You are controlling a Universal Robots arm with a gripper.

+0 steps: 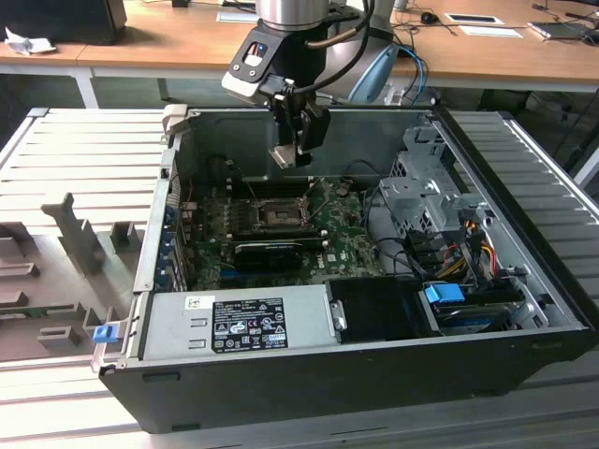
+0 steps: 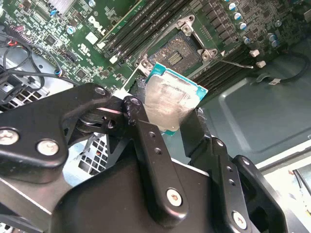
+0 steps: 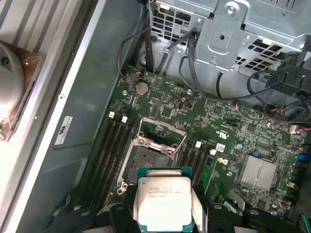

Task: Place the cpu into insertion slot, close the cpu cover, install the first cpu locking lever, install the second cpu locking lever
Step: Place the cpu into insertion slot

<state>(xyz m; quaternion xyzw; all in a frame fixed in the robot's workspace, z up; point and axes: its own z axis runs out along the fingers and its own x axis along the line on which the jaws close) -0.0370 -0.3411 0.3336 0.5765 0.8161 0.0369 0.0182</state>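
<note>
Step in hand: placing the cpu. The chip is pinched at its edges between the fingers of the gripper and is held above the insertion slot, apart from it. The cpu cover is raised off the slot. By judgement, squaring to the slot is required for seating.

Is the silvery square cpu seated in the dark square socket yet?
No, the claw holds the silvery square cpu clear above the dark square socket.
</note>
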